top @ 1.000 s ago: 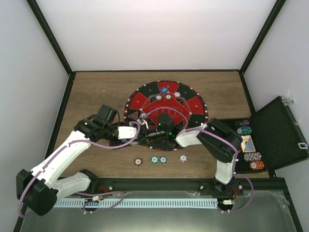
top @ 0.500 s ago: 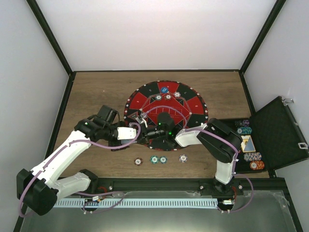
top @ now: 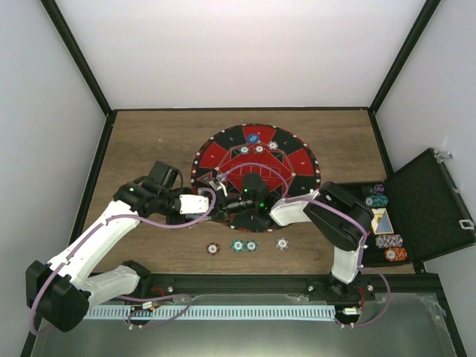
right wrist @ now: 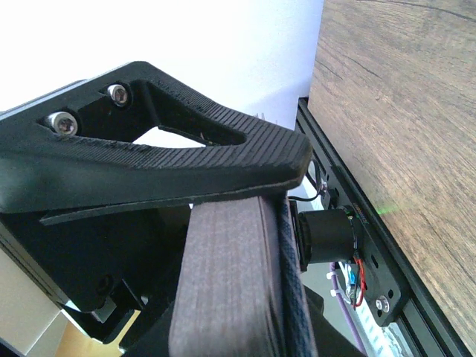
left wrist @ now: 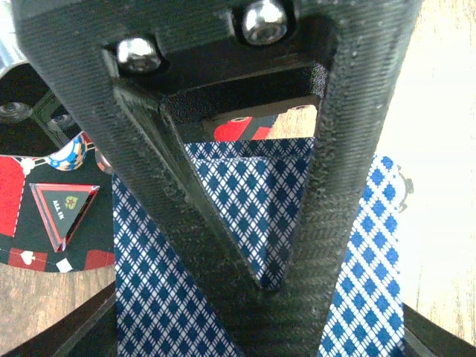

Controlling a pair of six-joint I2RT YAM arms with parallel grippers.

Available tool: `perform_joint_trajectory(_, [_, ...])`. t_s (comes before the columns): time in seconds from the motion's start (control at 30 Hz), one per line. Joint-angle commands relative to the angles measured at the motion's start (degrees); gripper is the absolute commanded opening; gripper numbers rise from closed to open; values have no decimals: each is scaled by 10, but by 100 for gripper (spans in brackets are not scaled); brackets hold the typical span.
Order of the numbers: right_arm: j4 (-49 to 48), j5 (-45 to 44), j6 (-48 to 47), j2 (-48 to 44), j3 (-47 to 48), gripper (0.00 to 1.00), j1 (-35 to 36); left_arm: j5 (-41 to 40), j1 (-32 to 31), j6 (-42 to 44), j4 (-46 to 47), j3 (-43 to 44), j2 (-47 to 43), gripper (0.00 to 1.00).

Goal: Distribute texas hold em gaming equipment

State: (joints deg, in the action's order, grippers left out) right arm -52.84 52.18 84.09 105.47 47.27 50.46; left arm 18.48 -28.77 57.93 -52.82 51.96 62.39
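My right gripper [top: 239,204] is shut on a deck of playing cards [right wrist: 223,282], seen edge-on in the right wrist view, and holds it over the near edge of the round mat [top: 297,160]. My left gripper [top: 218,202] meets it from the left. In the left wrist view its fingers [left wrist: 349,223] stand at the side edges of the blue-diamond-backed deck [left wrist: 245,193]. Several poker chips [top: 244,245] lie in a row on the wood in front of the mat. More chips [top: 255,137] sit on the mat's far side.
An open black case [top: 431,204] stands at the right edge with chip stacks [top: 392,247] and a card pack [top: 382,221]. An "ALL IN" triangle [left wrist: 65,208] lies on the mat. A black rail [top: 253,282] runs along the near edge.
The left gripper has shifted very slightly to the left at the deck. The right arm and the chips have not moved.
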Motion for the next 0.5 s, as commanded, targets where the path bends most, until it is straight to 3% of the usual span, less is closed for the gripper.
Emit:
perform_joint_trajectory(0.0, [-6,12,-21,-19,10,8,5,33,5,10,-1,5,-1,54])
perform_joint_trajectory(0.2, [9,7,-28,-14,9,12,4,47,5,7,-12,18,-2,40])
perform_joint_trajectory(0.33, [17,3,-33,-10,13,24,4,52,5,1,-19,24,-7,17])
perform_joint_trajectory(0.47, [39,4,-46,-12,23,33,2,47,5,0,-25,21,-15,12])
